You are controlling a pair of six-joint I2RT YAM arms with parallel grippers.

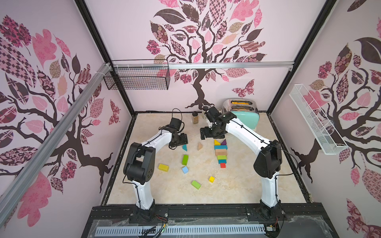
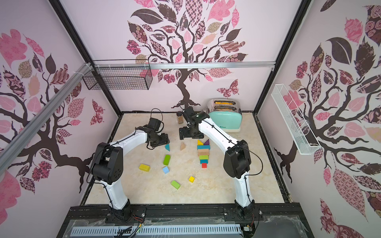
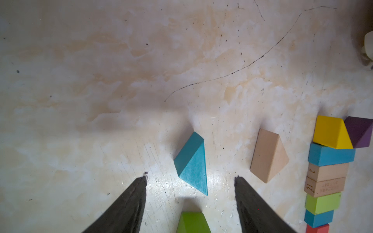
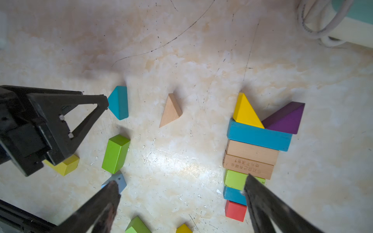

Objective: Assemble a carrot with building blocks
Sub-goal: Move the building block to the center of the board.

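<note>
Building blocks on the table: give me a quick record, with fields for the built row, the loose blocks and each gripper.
built row: red cube, teal block, green block, two bare wood bricks, long teal brick, then yellow wedge and purple wedge
loose blocks: teal wedge, bare wood wedge, two green bricks, yellow brick, light blue cube, yellow cube
left gripper: open, empty, at the teal wedge
right gripper: open, empty, by the wedge end

The counter [image 3: 80, 60] looks like pale marbled stone, glossy but scuffed and scratched. The teal wedge [image 3: 191, 163] is painted wood, matt, with the grain showing; the bare wedge [image 3: 268, 155] is smooth unpainted wood. The toaster [image 1: 246, 118] has a mirror-bright metal top.
</note>
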